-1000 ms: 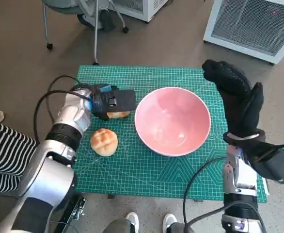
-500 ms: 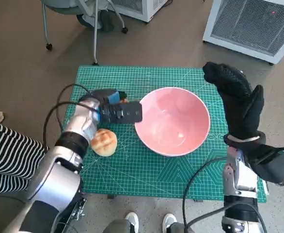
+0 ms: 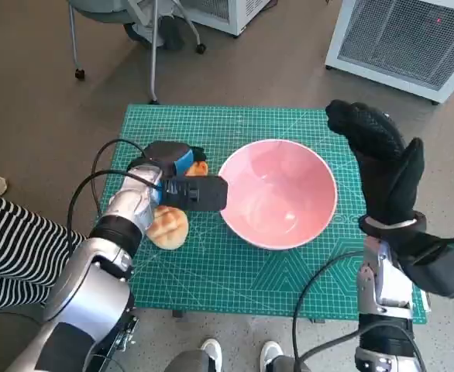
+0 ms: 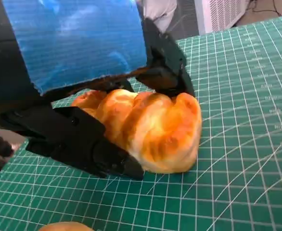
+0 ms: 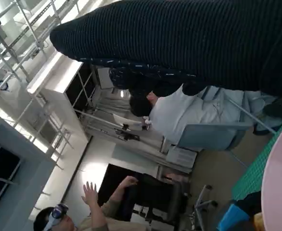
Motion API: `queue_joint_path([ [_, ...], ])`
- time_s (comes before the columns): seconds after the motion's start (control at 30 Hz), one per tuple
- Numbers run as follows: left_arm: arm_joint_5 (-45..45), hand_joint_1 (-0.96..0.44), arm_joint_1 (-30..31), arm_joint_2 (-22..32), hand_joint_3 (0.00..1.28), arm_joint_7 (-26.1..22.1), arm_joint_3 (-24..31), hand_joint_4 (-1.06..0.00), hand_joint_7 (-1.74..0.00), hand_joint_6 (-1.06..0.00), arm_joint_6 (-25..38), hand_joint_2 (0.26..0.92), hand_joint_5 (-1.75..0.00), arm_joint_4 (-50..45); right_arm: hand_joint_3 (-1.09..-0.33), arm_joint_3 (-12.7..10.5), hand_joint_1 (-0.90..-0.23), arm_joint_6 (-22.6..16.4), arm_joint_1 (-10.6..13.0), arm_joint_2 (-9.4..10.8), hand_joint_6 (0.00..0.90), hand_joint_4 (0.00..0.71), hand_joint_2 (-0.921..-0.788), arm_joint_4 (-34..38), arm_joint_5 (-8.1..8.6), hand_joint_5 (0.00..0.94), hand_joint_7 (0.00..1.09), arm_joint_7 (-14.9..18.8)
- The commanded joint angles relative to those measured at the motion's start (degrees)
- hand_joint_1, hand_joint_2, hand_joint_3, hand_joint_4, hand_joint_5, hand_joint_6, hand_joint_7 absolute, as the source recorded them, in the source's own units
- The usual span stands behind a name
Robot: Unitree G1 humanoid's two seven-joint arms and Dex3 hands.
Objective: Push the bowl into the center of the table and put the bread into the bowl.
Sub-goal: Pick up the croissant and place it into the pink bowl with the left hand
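The pink bowl (image 3: 277,194) stands near the middle of the green mat (image 3: 235,271). Its rim (image 5: 281,183) also shows in the right wrist view. Just to its left my left hand (image 3: 173,164) grips a golden twisted bread (image 3: 199,168). In the left wrist view the black fingers (image 4: 83,144) close round both sides of the bread (image 4: 150,130), which sits low at the mat. A second, round bun (image 3: 167,226) lies on the mat nearer me, and its edge (image 4: 64,226) shows in the left wrist view. My gloved right hand (image 3: 378,151) stands upright at the bowl's right side, holding nothing.
A white cabinet with a grille (image 3: 413,39) stands beyond the table at the far right, and chair legs (image 3: 153,46) at the far left. A person's striped sleeve (image 3: 2,240) is at the left edge. Other people (image 5: 102,211) show in the right wrist view.
My left hand has closed round the twisted bread, the forearm swinging in. The bowl, the round bun and the right hand have stayed put.
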Motion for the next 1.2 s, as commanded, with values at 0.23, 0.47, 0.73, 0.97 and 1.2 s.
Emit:
queue_joint_path([
  [0.23,0.6,0.00,2.4,0.4,0.05,-0.1,-0.6,-0.70,-1.13,-0.66,-0.5,0.917,-1.16,1.3,-0.695,-0.1,-0.720,1.0,1.3,-0.1,0.139,0.198,-0.921,0.3,0.24,0.001,0.38,-0.2],
  [0.47,0.0,0.00,1.7,0.8,0.05,-0.3,0.0,-0.71,-1.12,-0.65,-0.4,0.918,-1.16,1.1,-0.696,0.1,-0.720,1.1,1.4,0.0,0.138,0.198,-0.921,0.1,0.16,0.001,0.38,-0.3],
  [0.73,-2.2,0.00,-0.7,2.0,0.03,-0.4,2.6,-0.73,-1.05,-0.66,-1.0,0.919,-1.19,-0.2,-0.696,0.0,-0.720,1.1,1.5,-0.1,0.135,0.198,-0.921,0.3,0.41,0.000,0.38,0.0],
  [0.97,-6.2,0.00,-2.2,3.7,0.03,1.1,7.3,-0.76,-1.04,-0.65,-3.5,0.919,-1.18,-3.5,-0.696,0.0,-0.720,1.5,1.6,-0.1,0.133,0.197,-0.921,0.1,0.61,0.000,0.38,0.0],
  [1.2,-10.9,0.00,-1.9,5.9,0.02,1.5,12.8,-0.77,-1.04,-0.67,-6.9,0.917,-1.15,-11.1,-0.697,0.3,-0.719,1.5,1.6,0.0,0.132,0.197,-0.921,0.1,0.33,0.000,0.38,-0.3],
])
